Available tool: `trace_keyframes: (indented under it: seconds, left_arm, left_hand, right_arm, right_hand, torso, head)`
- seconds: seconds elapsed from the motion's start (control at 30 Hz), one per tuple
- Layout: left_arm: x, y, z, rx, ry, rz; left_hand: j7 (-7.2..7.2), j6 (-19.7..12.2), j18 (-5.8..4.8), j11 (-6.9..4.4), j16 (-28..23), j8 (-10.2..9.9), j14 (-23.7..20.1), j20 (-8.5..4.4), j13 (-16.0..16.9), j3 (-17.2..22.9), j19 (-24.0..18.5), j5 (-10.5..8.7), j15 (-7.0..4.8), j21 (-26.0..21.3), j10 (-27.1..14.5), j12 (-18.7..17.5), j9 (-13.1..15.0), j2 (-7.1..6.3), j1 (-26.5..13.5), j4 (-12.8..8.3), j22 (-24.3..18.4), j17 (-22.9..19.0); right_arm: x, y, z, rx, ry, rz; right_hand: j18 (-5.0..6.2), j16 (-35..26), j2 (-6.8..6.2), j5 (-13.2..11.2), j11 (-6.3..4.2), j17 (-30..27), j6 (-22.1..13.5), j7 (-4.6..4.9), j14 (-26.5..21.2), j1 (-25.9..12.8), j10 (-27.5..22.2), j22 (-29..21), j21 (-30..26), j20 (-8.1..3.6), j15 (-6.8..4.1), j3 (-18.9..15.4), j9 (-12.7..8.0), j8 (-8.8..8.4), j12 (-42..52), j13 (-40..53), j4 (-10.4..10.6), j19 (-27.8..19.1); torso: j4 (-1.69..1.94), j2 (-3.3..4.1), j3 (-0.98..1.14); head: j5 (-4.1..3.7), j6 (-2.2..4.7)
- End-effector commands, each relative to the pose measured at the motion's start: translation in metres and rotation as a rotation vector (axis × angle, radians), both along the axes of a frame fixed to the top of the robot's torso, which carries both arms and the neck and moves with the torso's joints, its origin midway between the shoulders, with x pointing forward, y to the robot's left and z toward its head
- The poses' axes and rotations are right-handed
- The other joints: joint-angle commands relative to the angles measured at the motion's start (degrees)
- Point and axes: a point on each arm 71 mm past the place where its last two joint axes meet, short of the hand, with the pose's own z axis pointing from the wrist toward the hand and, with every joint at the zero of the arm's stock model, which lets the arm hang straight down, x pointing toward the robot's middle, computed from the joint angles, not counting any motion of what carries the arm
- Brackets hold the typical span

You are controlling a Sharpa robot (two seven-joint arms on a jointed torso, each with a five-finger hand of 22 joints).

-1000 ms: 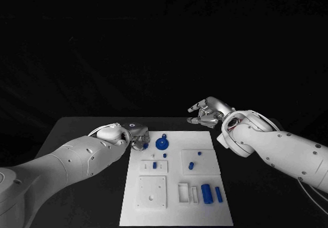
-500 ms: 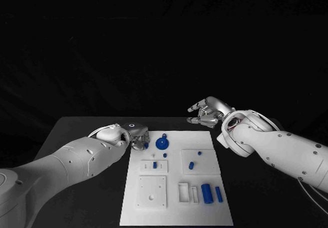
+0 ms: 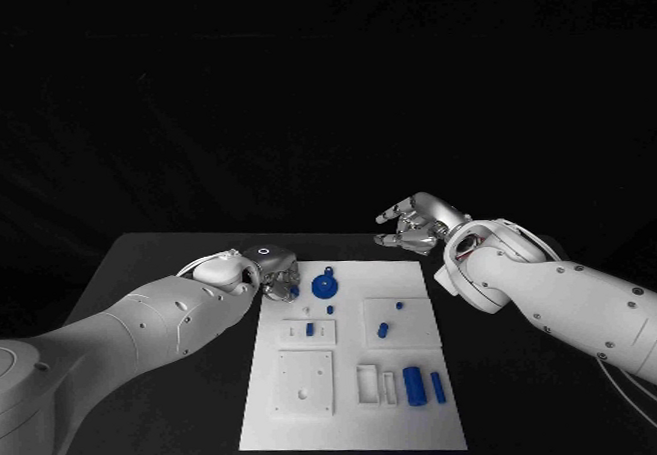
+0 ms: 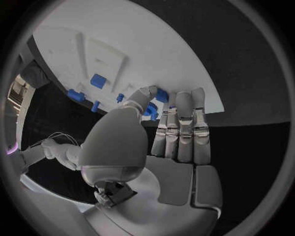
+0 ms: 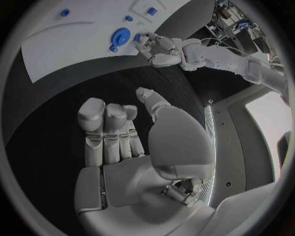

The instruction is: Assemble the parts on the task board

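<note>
Your left hand [image 3: 277, 279] crowds the task board's [image 3: 422, 424] far-left corner; its near-right corner lies bare.

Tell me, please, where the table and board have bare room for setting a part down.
The black table is bare left of the task board, and the strip along the board's right edge, beside the right arm, looks free too. The board's near edge is bare white. Its far left corner is crowded: the left hand sits beside the round blue part.
</note>
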Motion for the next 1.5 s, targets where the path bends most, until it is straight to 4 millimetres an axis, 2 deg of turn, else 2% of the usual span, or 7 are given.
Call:
trace_keyframes:
  seconds: [0.03,0.3,0.5,0.67,0.93,1.13,1.5]
  left_arm:
    - [-0.012,0.009,-0.04,0.121,0.148,0.025]
    - [-0.013,0.011,-0.039,0.107,0.127,0.021]
    - [-0.014,0.014,-0.037,0.083,0.112,0.015]
    - [-0.015,0.016,-0.036,0.06,0.102,0.013]
    - [-0.016,0.023,-0.031,0.023,0.086,0.014]
    - [-0.016,0.028,-0.022,-0.005,0.069,0.019]
    - [-0.014,0.028,0.007,-0.093,0.031,0.016]
  left_hand:
    - [-0.03,-0.02,-0.6,-0.15,0.36,0.19,-0.14,-0.03,-0.09,-0.47,0.48,0.01,-0.13,-0.49,0.38,0.32,1.04,-0.06,-0.64,0.22,0.96,0.09]
    - [-0.08,0.25,-0.58,-0.3,0.38,0.19,0.03,-0.24,-0.1,0.38,0.97,0.76,-0.35,-0.77,0.7,0.35,1.82,0.41,0.09,0.1,1.09,0.1]
    - [-0.1,0.96,-0.52,-0.53,0.55,0.22,0.14,-0.57,-0.11,2.32,1.05,1.87,-0.63,-0.23,1.37,0.3,2.25,1.0,1.59,-1.45,1.34,0.22]
    - [-0.21,1.47,-0.45,-0.71,0.63,0.18,0.35,-0.75,-0.11,2.93,0.39,2.62,-0.78,1.77,1.88,0.08,2.6,1.67,1.27,-2.96,1.33,0.32]
    - [-0.24,1.69,-0.34,-0.76,0.45,0.17,0.48,-0.81,-0.12,3.06,-0.05,3.35,-0.85,2.88,2.04,0.05,2.7,2.08,1.23,-3.69,1.3,0.3]
    - [-0.2,1.6,-0.29,-0.73,0.38,0.15,0.53,-0.8,-0.12,3.07,-0.1,3.38,-0.84,3.12,1.99,0.03,2.63,1.98,1.2,-3.86,1.28,0.3]
    - [-0.14,1.54,-0.22,-0.69,0.25,0.14,0.54,-0.79,-0.13,3.2,-0.19,3.45,-0.83,3.33,1.93,0.01,2.5,1.98,1.37,-4.07,1.29,0.28]
  right_arm:
    - [-0.001,0.001,0.0,-0.007,0.0,0.014]
    - [-0.001,0.001,0.0,-0.006,-0.001,0.014]
    - [-0.001,0.001,0.0,-0.005,-0.003,0.014]
    - [-0.001,0.001,0.0,-0.005,-0.003,0.013]
    - [-0.002,0.0,-0.001,-0.005,-0.003,0.011]
    - [-0.002,-0.001,-0.001,-0.004,-0.003,0.007]
    - [-0.001,-0.001,-0.004,0.03,0.036,-0.019]
  right_hand:
    - [0.29,0.21,0.1,0.33,-0.29,0.05,0.51,0.17,0.19,-0.4,-0.11,6.3,0.22,0.17,-0.02,0.19,0.08,0.02,0.11,-0.01,0.27,2.12]
    - [0.29,0.19,0.09,0.45,-0.29,0.04,0.52,0.16,0.19,-0.39,-0.12,6.28,0.16,0.17,-0.03,0.2,0.08,0.02,0.07,-0.04,0.27,2.12]
    - [0.28,0.15,0.04,0.6,-0.3,0.01,0.52,0.16,0.18,-0.41,-0.1,6.29,0.19,0.16,-0.03,0.25,0.07,0.01,0.1,-0.02,0.28,2.12]
    - [0.28,0.15,0.04,0.6,-0.3,0.01,0.52,0.16,0.18,-0.41,-0.1,6.29,0.19,0.16,-0.03,0.25,0.07,0.01,0.1,-0.02,0.28,2.12]
    - [0.28,0.15,0.04,0.6,-0.3,0.01,0.52,0.16,0.18,-0.41,-0.1,6.29,0.19,0.16,-0.03,0.25,0.07,0.01,0.1,-0.02,0.28,2.12]
    - [0.28,0.15,0.04,0.6,-0.3,0.01,0.52,0.16,0.18,-0.41,-0.1,6.29,0.19,0.16,-0.03,0.25,0.07,0.01,0.1,-0.02,0.28,2.12]
    - [0.24,0.2,0.07,0.27,-0.35,0.06,1.11,0.02,0.2,-0.86,-0.03,6.31,0.22,0.14,-0.06,0.08,0.08,0.03,0.17,0.03,0.68,2.12]
  torso:
    - [0.0,-0.01,-0.05]
    - [0.02,-0.01,-0.04]
    - [0.04,-0.03,-0.08]
    - [0.07,-0.06,-0.09]
    - [0.03,-0.09,-0.14]
    - [0.03,-0.07,-0.11]
    - [0.02,-0.09,-0.12]
  head:
    - [0.03,0.01]
    - [0.04,0.12]
    - [0.13,0.18]
    - [0.12,0.25]
    - [0.2,0.42]
    - [0.3,0.58]
    - [0.4,0.93]
